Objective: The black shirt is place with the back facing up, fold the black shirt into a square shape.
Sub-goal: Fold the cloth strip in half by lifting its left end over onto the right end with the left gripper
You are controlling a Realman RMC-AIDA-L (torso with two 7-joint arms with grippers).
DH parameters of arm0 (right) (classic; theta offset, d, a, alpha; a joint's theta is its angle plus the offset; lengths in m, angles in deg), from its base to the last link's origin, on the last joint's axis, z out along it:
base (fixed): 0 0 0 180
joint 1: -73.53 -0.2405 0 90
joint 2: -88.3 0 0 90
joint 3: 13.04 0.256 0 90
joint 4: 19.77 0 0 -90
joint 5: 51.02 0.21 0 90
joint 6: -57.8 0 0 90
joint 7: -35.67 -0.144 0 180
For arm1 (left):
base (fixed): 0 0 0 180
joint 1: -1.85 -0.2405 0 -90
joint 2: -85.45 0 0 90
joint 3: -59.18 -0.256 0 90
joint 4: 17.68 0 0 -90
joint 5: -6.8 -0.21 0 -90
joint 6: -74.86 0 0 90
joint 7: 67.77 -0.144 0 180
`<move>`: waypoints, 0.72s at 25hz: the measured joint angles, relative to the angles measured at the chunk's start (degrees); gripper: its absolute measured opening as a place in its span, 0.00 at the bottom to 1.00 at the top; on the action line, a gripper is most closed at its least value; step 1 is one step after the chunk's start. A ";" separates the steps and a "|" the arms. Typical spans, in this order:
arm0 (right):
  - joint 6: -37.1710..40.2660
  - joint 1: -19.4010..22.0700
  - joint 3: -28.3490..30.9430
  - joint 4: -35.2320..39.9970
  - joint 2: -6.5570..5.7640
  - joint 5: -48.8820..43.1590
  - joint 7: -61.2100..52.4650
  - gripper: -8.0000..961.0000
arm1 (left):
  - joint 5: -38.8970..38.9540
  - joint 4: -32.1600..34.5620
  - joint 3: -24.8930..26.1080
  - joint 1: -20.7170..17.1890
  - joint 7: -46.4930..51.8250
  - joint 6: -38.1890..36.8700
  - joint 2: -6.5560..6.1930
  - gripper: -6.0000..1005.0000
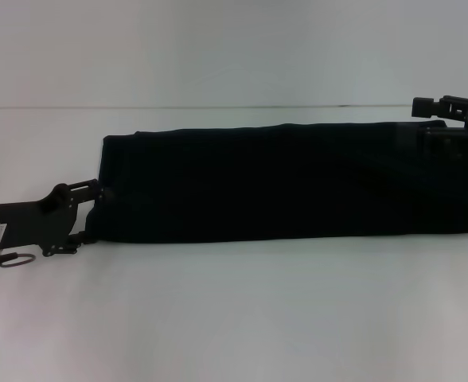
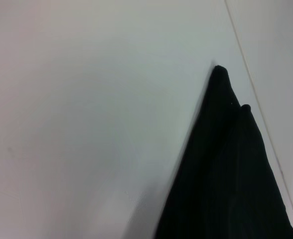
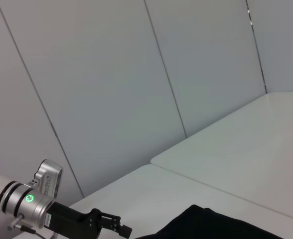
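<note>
L gripper point(image 1: 81, 215): sits at the shirt's left end, near corner. Fingers look to be touching or just beside the cloth edge there, with the jaws open, not pinching it. The right wrist view also shows this gripper point(image 3: 106, 224) from farther off, just beside a dark fold of cloth.

R gripper point(image 1: 449, 127): at the shirt's right end, far corner, over or on the cloth. Jaws also open; whether the fingers touch the fabric can't be told, black on black.

Black shirt point(image 1: 290, 183): lies across the middle of the white table point(image 1: 234, 318), running left to right as a long narrow band, so the sleeves/sides are apparently folded in already. It spans nearly arm to arm. No lettering visible. The left wrist view shows the shirt point(image 2: 226, 174) tapering to a point against bare tabletop.

Why placed so, my guess: one gripper at each end of the band suits taking both ends to bring one over the other, shortening the strip toward a square. Opposite corners (near-left, far-right) might skew the fold if lifted unevenly.

Count: 1 shirt, 2 grippers, 1 table. Nothing else on the surface in view.
</note>
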 joint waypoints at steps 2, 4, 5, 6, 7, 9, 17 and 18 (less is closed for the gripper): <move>-0.07 0.00 0.03 0.00 0.00 -0.01 0.00 0.98 | 0.01 -0.09 0.00 0.08 -0.18 0.02 0.06 0.85; -0.14 0.00 0.03 0.00 0.00 -0.01 0.00 0.98 | 0.02 -0.09 0.02 0.09 -0.31 0.03 0.11 0.85; -0.16 0.00 0.03 0.00 0.00 -0.01 0.00 0.98 | 0.03 -0.09 0.02 0.11 -0.43 0.01 0.13 0.84; -0.18 0.00 0.03 0.00 0.00 -0.01 0.01 0.98 | 0.04 -0.09 0.03 0.14 -0.61 -0.07 0.16 0.84; -0.21 0.00 0.04 0.00 0.00 -0.01 0.02 0.98 | 0.04 -0.10 0.04 0.17 -0.85 -0.19 0.18 0.84; -0.22 0.00 0.03 0.00 0.00 -0.01 0.06 0.98 | 0.07 -0.23 0.05 0.36 -1.46 -0.44 0.18 0.83; -0.26 -0.04 0.04 0.00 0.08 -0.01 0.08 0.98 | -0.17 -1.58 -0.10 1.60 -3.82 -0.39 -0.23 0.82; -0.27 -0.04 0.04 0.00 0.09 -0.01 0.08 0.98 | -0.21 -1.58 -0.17 1.63 -4.15 -0.36 -0.23 0.81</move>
